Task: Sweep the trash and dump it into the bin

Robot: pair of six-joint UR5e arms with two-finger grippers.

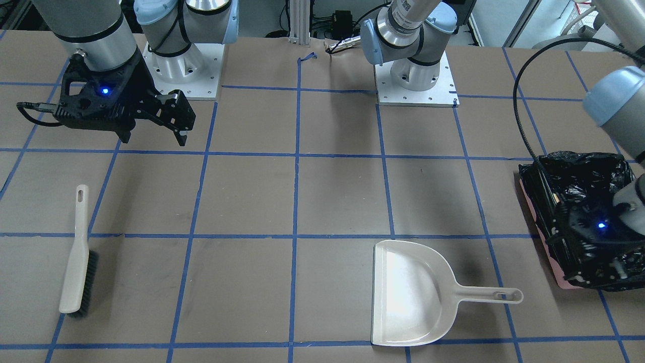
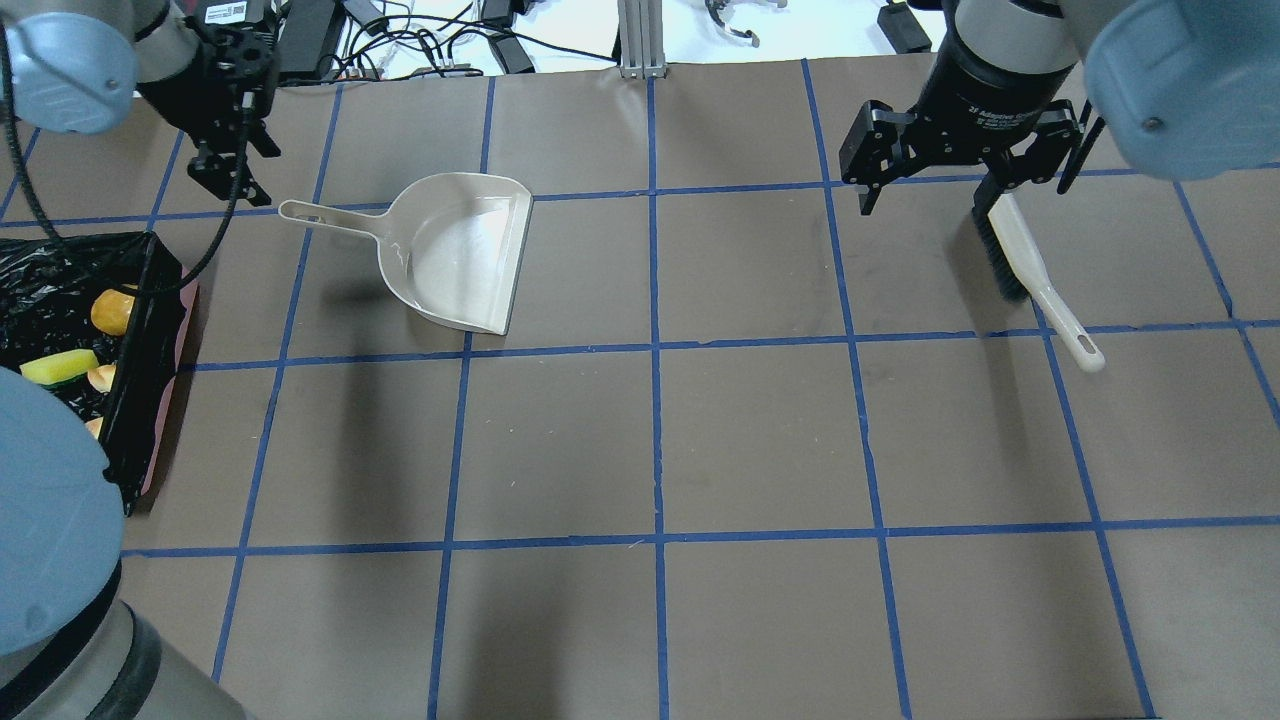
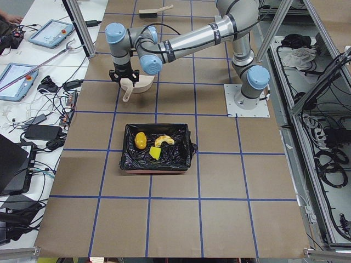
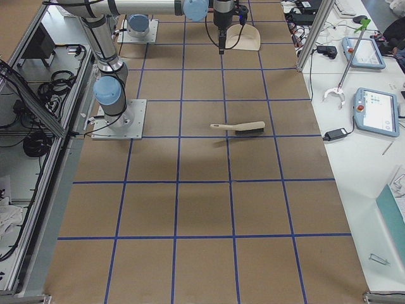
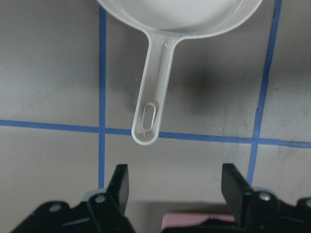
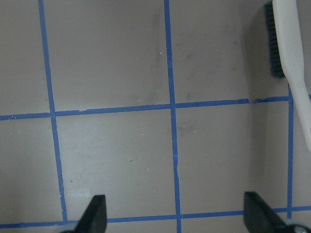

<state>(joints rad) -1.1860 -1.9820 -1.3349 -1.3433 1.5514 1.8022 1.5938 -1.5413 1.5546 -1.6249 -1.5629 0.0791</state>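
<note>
Nearest, the bin [image 2: 150,350] sits at the left edge of the desk [image 2: 760,440], holding the potato lump [image 2: 112,310], yellow sponge [image 2: 58,367] and pale slice [image 2: 101,378]. Farther out lie the empty dustpan [image 2: 462,255] and, toward the right edge, the brush [image 2: 1030,265]. Both hands hover spread and empty, the left hand [image 5: 175,170] just off the dustpan's handle tip, the right hand [image 2: 925,200] beside the brush.

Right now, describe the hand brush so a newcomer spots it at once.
On the brown table gridded in blue tape, look near the right arm's open black pincer. The slim cream plastic hand brush lies there; its dark bristles and straight shape set it apart from the broad cream plastic dustpan.
</note>
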